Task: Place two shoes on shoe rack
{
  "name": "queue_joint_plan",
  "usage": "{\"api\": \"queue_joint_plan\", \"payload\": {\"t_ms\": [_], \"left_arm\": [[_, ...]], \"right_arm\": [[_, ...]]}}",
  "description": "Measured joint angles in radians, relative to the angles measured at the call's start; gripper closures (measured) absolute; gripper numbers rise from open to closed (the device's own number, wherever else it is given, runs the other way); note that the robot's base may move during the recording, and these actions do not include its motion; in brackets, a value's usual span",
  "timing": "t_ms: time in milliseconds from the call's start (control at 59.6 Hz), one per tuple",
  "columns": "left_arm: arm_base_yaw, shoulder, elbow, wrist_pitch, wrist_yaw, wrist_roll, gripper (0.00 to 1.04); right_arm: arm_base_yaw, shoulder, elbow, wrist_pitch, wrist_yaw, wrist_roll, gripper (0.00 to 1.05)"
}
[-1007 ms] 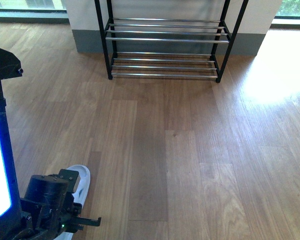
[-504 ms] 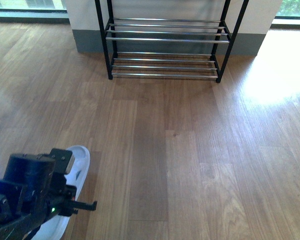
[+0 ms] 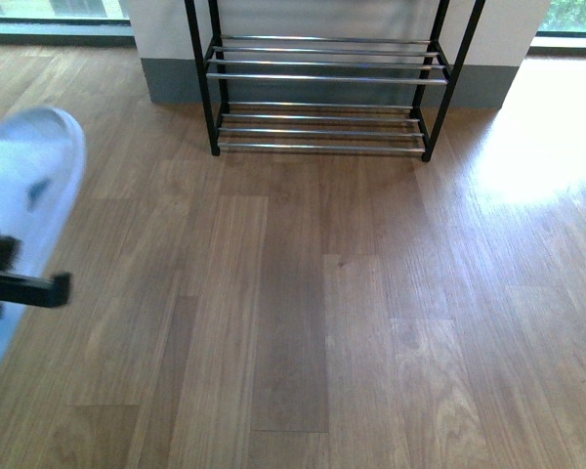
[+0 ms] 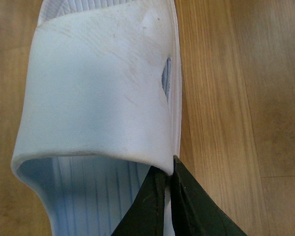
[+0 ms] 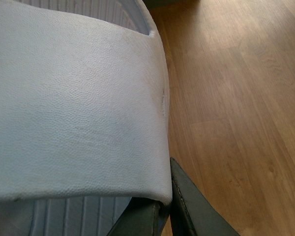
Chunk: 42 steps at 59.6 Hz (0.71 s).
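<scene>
1. Since half a second ago, the white slide has been lifted off the floor and is now held high at the left edge of the front view.
2. The left hand is clenched on the strap edge of this slide.
3. The right hand is clamped in the same way on a second white slide.
4. The shoe rack stands well ahead and to the right of the lifted slide, whose long axis is pointed roughly forward. A carry forward and inward is judged necessary.
</scene>
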Motion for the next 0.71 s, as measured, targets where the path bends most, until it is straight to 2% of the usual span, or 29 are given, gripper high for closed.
{"api": "queue_joint_plan", "payload": {"t_ms": [285,520,705], "left_arm": [[-0.021,-0.594,-0.006,-0.442,-0.062,0.003,1.03],[-0.108,-0.949,-0.013,-0.764,-0.187,-0.016,1.03],[-0.120,-0.993,-0.019,-0.784,-0.193,-0.030,1.03]], "right_arm": [[0.000,0.000,0.000,0.000,0.000,0.000,1.03],[0.000,0.000,0.000,0.000,0.000,0.000,1.03],[0.000,0.000,0.000,0.000,0.000,0.000,1.03]]}}
